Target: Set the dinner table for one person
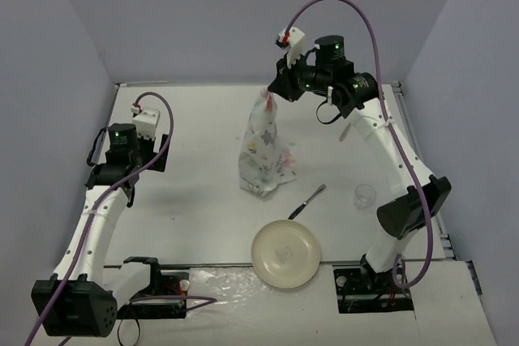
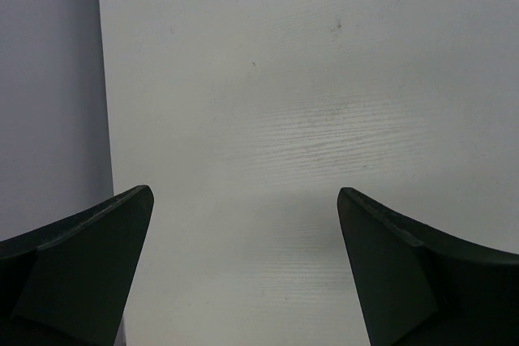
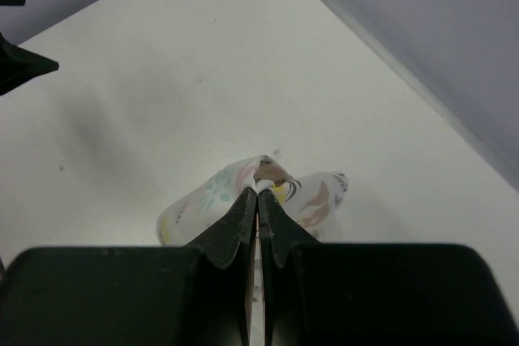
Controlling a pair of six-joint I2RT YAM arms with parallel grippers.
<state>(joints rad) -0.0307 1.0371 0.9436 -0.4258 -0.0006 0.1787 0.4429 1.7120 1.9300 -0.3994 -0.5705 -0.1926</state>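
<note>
My right gripper (image 1: 269,91) is shut on a corner of the animal-print cloth placemat (image 1: 263,147) and holds it up, so the cloth hangs in a cone with its lower end bunched on the white dinner table (image 1: 186,200). In the right wrist view the closed fingertips (image 3: 258,198) pinch the cloth (image 3: 312,196). A cream plate (image 1: 285,254) lies at the near edge, a knife (image 1: 306,201) just beyond it, a small clear glass (image 1: 365,194) to the right. My left gripper (image 1: 143,152) is open and empty at the left, over bare table (image 2: 284,103).
Grey walls close in the table on the left, back and right. The table's left edge (image 2: 104,103) shows in the left wrist view. The arm bases and cables (image 1: 162,293) sit at the near edge.
</note>
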